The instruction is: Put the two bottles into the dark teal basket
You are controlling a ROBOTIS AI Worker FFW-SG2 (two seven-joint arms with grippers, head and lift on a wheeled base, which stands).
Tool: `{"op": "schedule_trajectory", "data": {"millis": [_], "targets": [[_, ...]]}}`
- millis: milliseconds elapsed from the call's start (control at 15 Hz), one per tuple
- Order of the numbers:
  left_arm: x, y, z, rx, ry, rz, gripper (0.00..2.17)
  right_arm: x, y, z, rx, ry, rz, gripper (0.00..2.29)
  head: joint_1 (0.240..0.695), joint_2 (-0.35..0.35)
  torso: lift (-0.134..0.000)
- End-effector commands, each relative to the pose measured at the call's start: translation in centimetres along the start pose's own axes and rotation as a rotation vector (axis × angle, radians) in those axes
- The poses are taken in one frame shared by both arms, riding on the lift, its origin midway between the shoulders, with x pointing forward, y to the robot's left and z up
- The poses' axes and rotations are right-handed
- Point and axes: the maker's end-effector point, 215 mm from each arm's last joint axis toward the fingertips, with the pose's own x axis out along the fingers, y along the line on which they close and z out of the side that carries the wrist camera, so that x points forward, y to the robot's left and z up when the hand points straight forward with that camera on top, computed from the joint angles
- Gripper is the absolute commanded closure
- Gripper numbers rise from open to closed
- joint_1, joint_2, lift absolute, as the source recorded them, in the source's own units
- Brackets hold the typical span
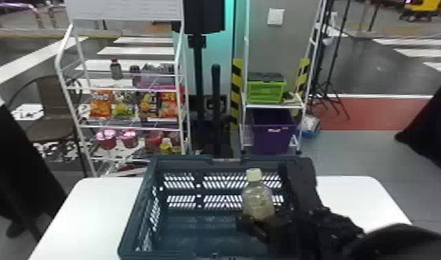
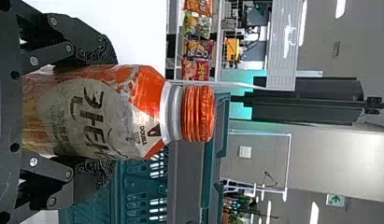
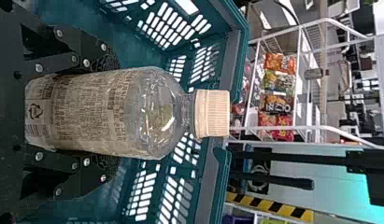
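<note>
- The white worktop [image 1: 88, 214] spanned the lower part of the head view, bare to the basket's left and right.
- The dark teal basket [image 1: 137, 209] stood open at lower centre, with most room in its left half; its raised rim and rigid slatted walls were the edges to clear.
- The right gripper [image 3: 110, 112], right of centre low in the head view, was clamped on the clear bottle.
- The left gripper [image 2: 104, 112] had its fingers closed about the orange bottle, outside the basket and near its wall.
- The orange bottle [image 2: 87, 112] looked fuller, so probably heavier; its smooth sleeve could slip, making the broad body the surest hold. It would likely need lifting above the rim, then moving rightward.
- The clear bottle [image 3: 147, 112] was upright within the basket's opening; whether its base touched the floor could not be told. Its thin plastic would probably dent under a hard squeeze, and its low grip left the shoulder and pale cap [image 3: 212, 113] free.
</note>
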Motion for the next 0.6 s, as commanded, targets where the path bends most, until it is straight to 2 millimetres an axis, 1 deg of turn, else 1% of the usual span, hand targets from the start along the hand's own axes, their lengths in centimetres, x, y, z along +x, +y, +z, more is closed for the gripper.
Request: {"op": "schedule_trajectory", "data": {"millis": [0,67,133,200,400,533], "targets": [[-0.3,0.0,0.2,-0.006,-0.025,0.005,2.15,2.8,0.6,0.3,0.005,0.042,0.021,1.72,0.499,0.0,0.0],[-0.4,0.2,0.2,-0.006,-0.029,0.008,2.15,3.8,0.5,0.3,0.003,0.067,0.03,1.72,0.499,0.0,0.0],[-0.4,0.2,0.2,-0.008,-0.033,0.01,2.15,4.4,0.4,-0.5,0.005,0.12,0.037,1.72,0.499,0.0,0.0],[-0.4,0.3,0.3,-0.007,-0.039,0.01,2.15,4.8,0.3,-2.0,0.0,0.206,0.039,1.72,0.499,0.0,0.0],[-0.1,0.4,1.1,-0.011,-0.066,0.015,2.15,6.5,1.2,-2.8,-0.023,0.29,0.066,1.72,0.499,0.0,0.0],[0.2,0.5,1.3,-0.013,-0.072,0.014,2.15,7.5,0.8,-3.7,-0.017,0.332,0.066,1.69,0.499,0.0,0.0]]}}
